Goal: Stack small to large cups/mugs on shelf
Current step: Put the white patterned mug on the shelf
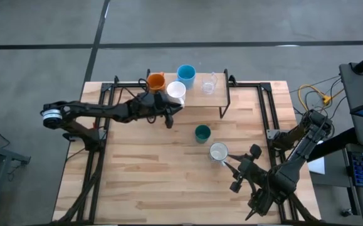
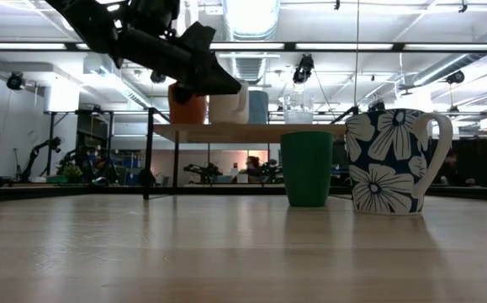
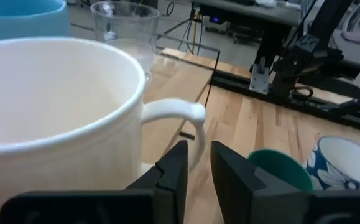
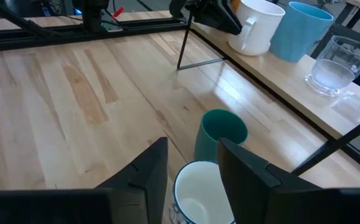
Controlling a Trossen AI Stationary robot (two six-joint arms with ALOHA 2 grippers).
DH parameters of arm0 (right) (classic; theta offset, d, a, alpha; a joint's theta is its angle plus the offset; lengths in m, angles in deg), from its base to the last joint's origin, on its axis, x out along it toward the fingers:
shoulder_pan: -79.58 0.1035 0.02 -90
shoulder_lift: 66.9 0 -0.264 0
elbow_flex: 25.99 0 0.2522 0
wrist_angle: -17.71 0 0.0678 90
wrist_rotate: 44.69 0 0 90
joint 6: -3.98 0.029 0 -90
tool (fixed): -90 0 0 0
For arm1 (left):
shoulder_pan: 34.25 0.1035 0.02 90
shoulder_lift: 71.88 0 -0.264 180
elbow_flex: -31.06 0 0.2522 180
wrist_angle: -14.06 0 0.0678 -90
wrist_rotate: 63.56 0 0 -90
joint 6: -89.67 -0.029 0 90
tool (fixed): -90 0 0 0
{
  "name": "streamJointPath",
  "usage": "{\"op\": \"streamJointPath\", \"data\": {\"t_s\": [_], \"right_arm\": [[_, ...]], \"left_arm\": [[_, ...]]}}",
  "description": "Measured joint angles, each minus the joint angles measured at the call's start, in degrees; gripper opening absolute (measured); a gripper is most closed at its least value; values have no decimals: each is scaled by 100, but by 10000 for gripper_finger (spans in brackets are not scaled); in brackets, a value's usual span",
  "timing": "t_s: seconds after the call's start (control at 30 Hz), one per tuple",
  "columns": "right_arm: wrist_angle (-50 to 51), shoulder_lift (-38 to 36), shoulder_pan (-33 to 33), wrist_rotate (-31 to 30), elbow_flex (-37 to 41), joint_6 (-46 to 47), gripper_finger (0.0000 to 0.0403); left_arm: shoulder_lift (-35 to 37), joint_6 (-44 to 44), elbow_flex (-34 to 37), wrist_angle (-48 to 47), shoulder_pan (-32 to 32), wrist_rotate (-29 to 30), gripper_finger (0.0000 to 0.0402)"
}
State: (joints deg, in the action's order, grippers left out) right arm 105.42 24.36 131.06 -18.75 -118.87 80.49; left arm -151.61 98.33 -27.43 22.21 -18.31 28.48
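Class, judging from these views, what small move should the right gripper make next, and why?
Probably ease forward and close on the floral mug. The right gripper hovers open just behind its rim, and this mug, like the green cup, stands off the shelf.

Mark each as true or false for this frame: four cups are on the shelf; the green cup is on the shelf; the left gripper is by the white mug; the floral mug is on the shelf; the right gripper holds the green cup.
1. Four cups stand on the shelf. True.
2. The green cup is on the shelf. False: on the table.
3. The left gripper is by the white mug's handle. True.
4. The floral mug is on the shelf. False: on the table.
5. The right gripper holds the green cup. False: open, astride the floral mug's rim.
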Motion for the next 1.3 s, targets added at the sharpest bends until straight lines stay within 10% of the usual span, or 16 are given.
{"op": "streamJointPath", "data": {"t_s": [0.5, 0.67, 1.03, 1.3], "right_arm": [[-17, 0, 0, -1, 2, -4, 131], [-15, 0, -2, -84, 2, -11, 130], [-82, 0, -51, -1603, 36, -4, 125], [-217, 0, -221, -1713, 39, 86, 129]], "left_arm": [[916, -223, 13, -1375, -44, -59, 55], [1817, -321, 13, -2177, -303, -912, 55], [2925, 359, 209, -3447, -1791, -1169, 55], [3033, 1740, 1460, -2362, -2864, -975, 55]]}}
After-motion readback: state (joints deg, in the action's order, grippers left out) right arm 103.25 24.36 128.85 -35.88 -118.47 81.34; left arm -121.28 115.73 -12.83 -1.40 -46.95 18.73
